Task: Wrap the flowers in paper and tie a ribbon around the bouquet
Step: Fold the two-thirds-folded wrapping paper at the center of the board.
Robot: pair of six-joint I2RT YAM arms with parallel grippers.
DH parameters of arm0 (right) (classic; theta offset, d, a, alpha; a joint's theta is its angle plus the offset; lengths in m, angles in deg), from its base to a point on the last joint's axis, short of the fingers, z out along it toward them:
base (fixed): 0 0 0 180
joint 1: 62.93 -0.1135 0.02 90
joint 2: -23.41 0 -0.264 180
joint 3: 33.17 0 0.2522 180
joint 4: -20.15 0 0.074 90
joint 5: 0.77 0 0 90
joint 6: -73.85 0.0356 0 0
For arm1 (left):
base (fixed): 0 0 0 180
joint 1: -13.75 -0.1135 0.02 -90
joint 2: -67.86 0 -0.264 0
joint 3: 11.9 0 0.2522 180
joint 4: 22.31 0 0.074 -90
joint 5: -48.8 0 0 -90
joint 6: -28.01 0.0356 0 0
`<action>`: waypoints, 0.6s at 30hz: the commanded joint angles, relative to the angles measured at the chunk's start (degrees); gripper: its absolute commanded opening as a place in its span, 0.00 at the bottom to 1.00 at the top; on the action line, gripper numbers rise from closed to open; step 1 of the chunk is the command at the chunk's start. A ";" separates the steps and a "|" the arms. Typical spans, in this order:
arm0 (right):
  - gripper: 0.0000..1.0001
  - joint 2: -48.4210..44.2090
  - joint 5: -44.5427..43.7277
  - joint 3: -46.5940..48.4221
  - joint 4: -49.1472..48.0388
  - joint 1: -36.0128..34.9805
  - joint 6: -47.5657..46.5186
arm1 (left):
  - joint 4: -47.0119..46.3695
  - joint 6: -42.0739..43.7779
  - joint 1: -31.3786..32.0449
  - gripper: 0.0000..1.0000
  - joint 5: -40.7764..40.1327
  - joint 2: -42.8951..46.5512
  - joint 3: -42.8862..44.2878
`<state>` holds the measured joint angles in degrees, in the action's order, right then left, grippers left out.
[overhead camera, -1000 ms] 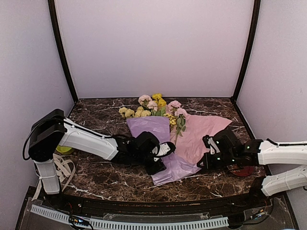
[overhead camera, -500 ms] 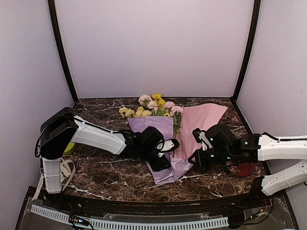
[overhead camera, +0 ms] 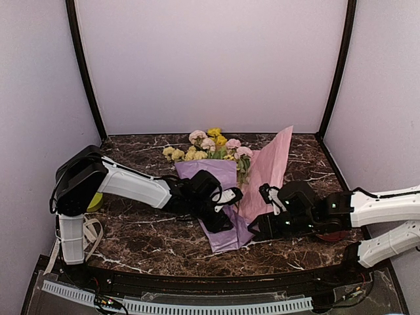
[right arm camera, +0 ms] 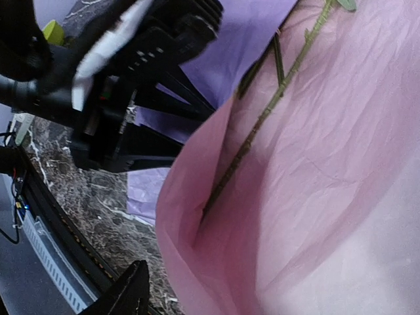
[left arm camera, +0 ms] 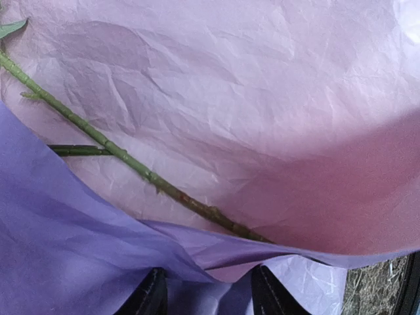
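The flowers [overhead camera: 209, 146] lie at the back middle of the dark marbled counter [overhead camera: 144, 246], their yellow and pink heads toward the rear wall and their stems running forward into the paper [overhead camera: 210, 174]. The sheet is lilac on one face and pink on the other. Its left flap is folded across the stems with the lilac face up, while its right side stands up in a tall pink point just right of the blooms. The left end effector [overhead camera: 220, 220] rests low on the lilac flap near the front of the bundle. In the left wrist view its two fingers [left arm camera: 152, 296] stand spread, with the lilac fold lying across the gap between them and a green stem [left arm camera: 118, 154] bare on the pink face beyond. The right end effector [overhead camera: 257, 228] is moving just above the base of the raised pink side. Its wrist view shows only one finger [right arm camera: 130, 293] beside the pink fold, but it is opening, not pinching. The ribbon [overhead camera: 84, 231] lies in loose loops by the left arm's base, well apart from the bundle.
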<state>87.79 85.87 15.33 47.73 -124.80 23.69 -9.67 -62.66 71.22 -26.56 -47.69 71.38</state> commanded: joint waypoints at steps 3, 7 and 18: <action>0.58 3.73 -9.20 -0.16 0.86 -0.34 3.55 | 0.01 -0.64 -0.34 0.46 1.27 -0.03 -0.99; 0.50 7.08 -12.65 1.95 5.26 -0.36 5.02 | 0.15 -0.70 -0.39 0.46 1.23 -0.03 -0.96; 0.00 5.25 -12.01 1.24 5.24 -0.98 4.36 | 0.40 -0.47 -0.43 0.46 1.36 -0.25 -0.66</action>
<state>94.06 75.12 15.52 52.36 -124.84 27.99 -10.15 -62.81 71.11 -25.89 -47.69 71.25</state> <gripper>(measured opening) 0.006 0.461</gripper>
